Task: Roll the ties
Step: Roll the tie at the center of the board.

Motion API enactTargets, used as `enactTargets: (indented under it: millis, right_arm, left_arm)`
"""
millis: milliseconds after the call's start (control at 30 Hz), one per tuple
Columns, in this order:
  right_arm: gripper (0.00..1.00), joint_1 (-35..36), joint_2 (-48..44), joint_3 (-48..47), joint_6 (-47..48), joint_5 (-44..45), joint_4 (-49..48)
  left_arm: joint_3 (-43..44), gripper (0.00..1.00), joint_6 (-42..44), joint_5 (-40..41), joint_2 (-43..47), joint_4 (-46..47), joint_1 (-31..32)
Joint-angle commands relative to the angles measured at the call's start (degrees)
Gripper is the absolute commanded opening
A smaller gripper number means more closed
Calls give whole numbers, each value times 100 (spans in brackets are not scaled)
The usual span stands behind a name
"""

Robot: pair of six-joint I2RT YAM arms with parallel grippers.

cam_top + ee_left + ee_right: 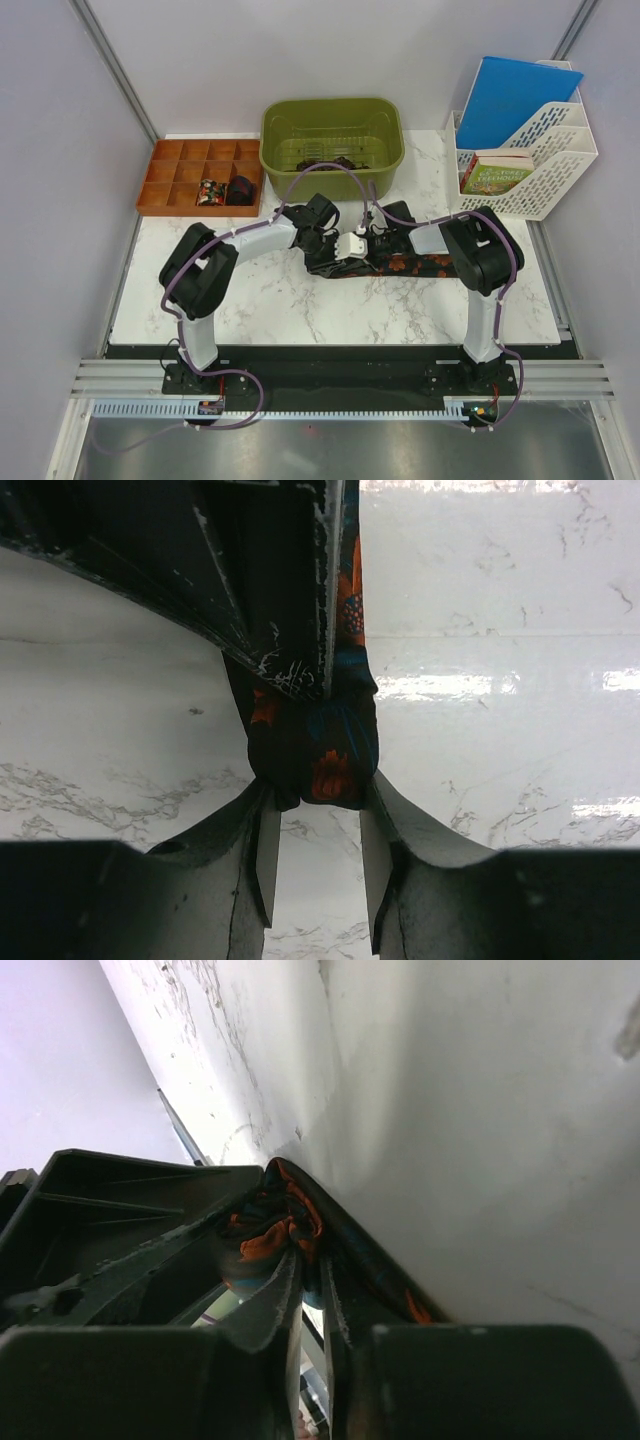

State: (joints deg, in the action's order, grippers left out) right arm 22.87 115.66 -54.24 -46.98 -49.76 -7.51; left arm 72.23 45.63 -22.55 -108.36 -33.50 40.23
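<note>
Soft, floppy tie (420,266): hold its rolled end at three and nine o'clock, as the half-open left fingers (266,850) do. Right fingers (270,1310) nearly closed; holding it, I cannot tell.

White marbled table (300,300), seen from my overhead view.
On it I count an olive-green plastic tub (272,150) at the back, an orange compartment tray (160,190) left of it, a white slotted file rack (545,190) rear right, and a black necktie with orange-red blotches (420,266) near the middle.
</note>
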Motion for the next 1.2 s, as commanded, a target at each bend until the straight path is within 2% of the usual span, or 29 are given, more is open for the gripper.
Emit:
enactTargets:
  millis: [0, 200, 600, 633, 733, 767, 833, 933, 967, 1067, 1167]
  right_arm:
    - [21, 121, -122, -219, 374, 669, 548]
    - [35, 7, -333, -280, 383, 476, 742]
    - [35, -46, -421, -184, 242, 186, 628]
    - [34, -46, -465, -175, 251, 186, 610]
    - [19, -37, -413, -105, 242, 256, 496]
    - [7, -37, -369, -105, 277, 273, 496]
    - [0, -29, -229, -131, 365, 344, 522]
    - [0, -29, -96, -175, 470, 440, 540]
    - [0, -37, -78, -210, 523, 458, 549]
    - [0, -29, -17, -219, 611, 642, 645]
    - [0, -28, 53, -184, 743, 792, 733]
  left_arm:
    - [-349, 11, 482, -154, -116, -245, 187]
    - [-411, 8, 623, -22, -177, -359, 20]
    - [-323, 6, 684, -48, -265, -412, -68]
    - [-332, 6, 693, -48, -256, -412, -76]
    - [-332, 6, 702, -74, -230, -430, -94]
    - [-332, 7, 693, -101, -204, -430, -103]
    - [-341, 10, 658, -180, -98, -430, -147]
    - [-350, 17, 649, -277, 77, -430, -217]
    - [-341, 25, 632, -329, 182, -430, -252]
    - [-306, 38, 597, -592, 376, -421, -348]
    - [-227, 44, 553, -838, 561, -430, -367]
